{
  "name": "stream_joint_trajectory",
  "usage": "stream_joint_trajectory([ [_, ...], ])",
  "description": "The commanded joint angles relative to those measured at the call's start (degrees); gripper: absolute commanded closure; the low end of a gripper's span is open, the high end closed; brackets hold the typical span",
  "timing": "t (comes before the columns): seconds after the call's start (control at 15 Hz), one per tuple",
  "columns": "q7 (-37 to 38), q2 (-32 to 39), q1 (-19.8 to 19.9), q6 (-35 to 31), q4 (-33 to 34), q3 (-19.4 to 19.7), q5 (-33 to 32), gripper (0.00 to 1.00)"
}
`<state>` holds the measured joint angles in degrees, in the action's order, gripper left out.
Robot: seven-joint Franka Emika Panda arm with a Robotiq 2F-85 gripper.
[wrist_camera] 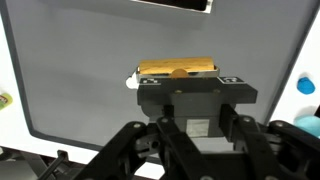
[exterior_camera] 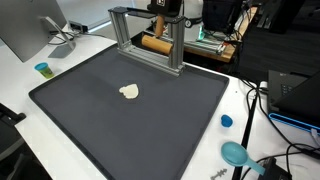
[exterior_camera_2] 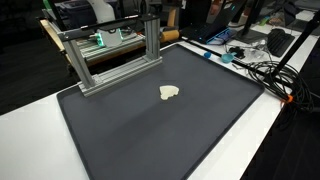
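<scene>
The gripper (wrist_camera: 178, 75) hung above the grey mat (wrist_camera: 80, 60), fingers clenched on what appeared to be a wooden roller (wrist_camera: 198, 66); a cream lump (exterior_camera: 130, 92) lay below.

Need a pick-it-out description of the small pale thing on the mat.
A dark grey mat covers most of the white table, an aluminium frame along one edge. In front of the frame lies a small cream lump: the only loose thing on the mat.
</scene>
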<state>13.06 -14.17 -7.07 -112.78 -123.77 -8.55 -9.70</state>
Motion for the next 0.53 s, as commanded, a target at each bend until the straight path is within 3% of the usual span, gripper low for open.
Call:
stream_joint_trajectory([
  [0.0,-0.8,-8.2,1.8,-4.5,-8.5,2.2,2.2,0.78],
  [0.2,-1.0,-12.0,2.8,-7.6,-13.6,3.3,2.0,0.78],
  [0.47,-3.3,-17.8,3.5,-16.7,-22.3,5.2,2.2,0.78],
])
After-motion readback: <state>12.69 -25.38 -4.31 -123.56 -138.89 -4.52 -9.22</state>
